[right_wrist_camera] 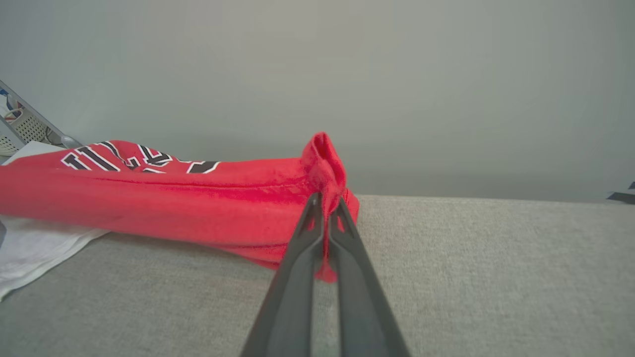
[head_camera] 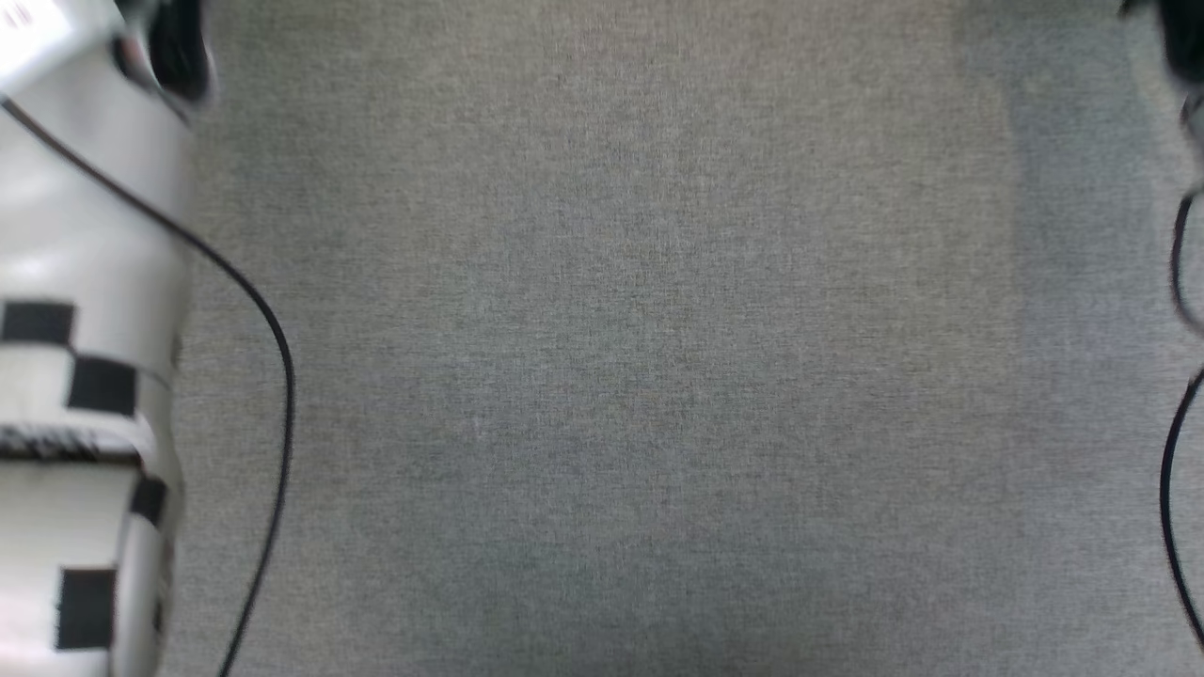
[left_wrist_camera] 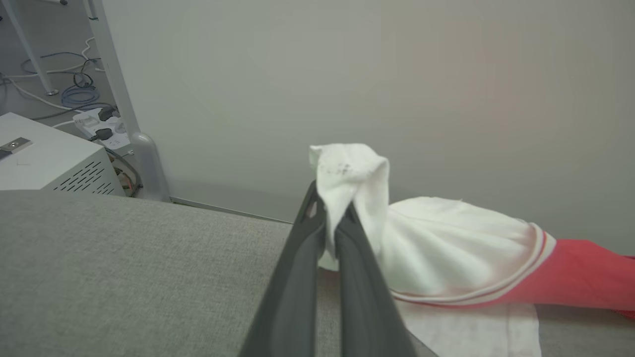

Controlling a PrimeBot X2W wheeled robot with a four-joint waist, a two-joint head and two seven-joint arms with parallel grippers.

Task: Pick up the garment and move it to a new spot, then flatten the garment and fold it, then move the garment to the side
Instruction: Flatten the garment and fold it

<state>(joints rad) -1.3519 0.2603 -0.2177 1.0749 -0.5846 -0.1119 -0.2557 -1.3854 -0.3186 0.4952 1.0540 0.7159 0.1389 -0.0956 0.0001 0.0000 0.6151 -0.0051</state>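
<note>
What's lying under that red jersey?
Grey fabric surface, plus a flat white cloth layer poking out beneath the jersey. How far it runs underneath is covered.

grey fabric-covered counter (head_camera: pixel 602 376); red jersey (right_wrist_camera: pixel 149 203) partly resting on it, white sleeve flat on cloth.

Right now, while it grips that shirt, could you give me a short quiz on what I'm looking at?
1. True or false: the left hand is shut on a white part of the jersey.
2. What colour is the cloth pinched by the right hand? A white, B red, C black.
3. Fill in: the lettering on the jersey is ____ with white outlines.

Key: 1 true; 2 B; 3 black.
</note>
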